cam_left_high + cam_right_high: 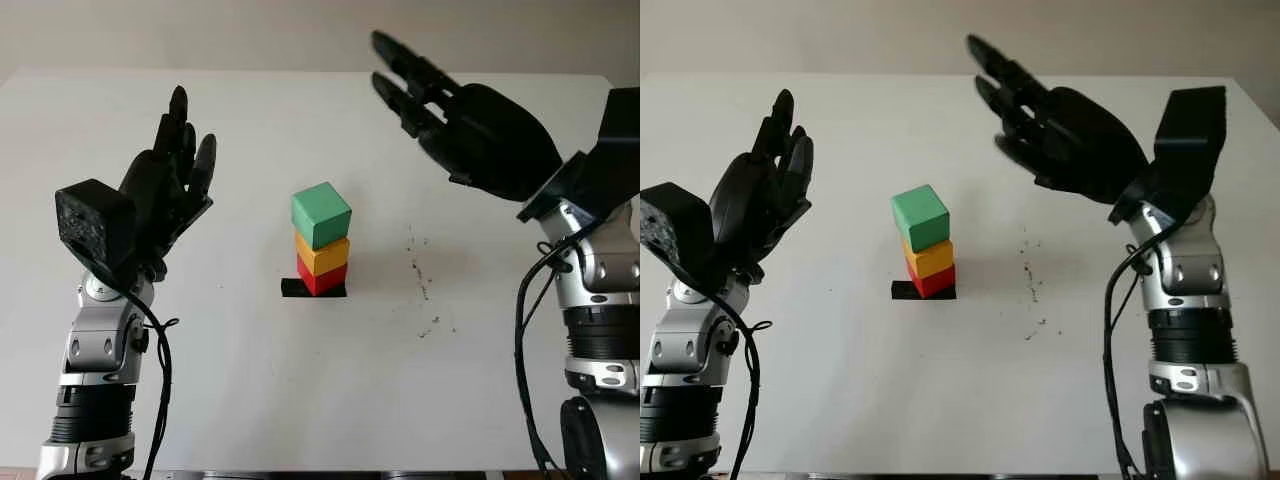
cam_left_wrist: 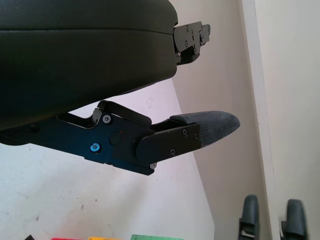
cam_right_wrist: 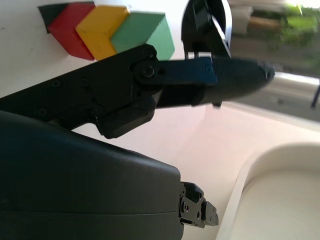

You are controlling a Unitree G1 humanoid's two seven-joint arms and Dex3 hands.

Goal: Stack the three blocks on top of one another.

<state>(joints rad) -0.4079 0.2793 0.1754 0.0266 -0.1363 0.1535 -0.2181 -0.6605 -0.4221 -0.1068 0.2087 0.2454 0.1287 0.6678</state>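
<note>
We see our black left hand (image 1: 165, 185) raised open at left of frame and our black right hand (image 1: 455, 115) open at upper right, both well apart from the centre stack: green cube (image 1: 321, 214) on yellow cube (image 1: 322, 253) on red cube (image 1: 322, 278), on a black tape patch (image 1: 295, 289) on the white table (image 1: 300, 400).

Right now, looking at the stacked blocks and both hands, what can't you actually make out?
- Black patch under the red block: head views, mostly covered by the stack.
- Whether the green block sits squarely on the yellow block: head views, contact face hidden.
- Stack in the left wrist view: cut off by the edge.
- Left hand and right hand open.
</note>
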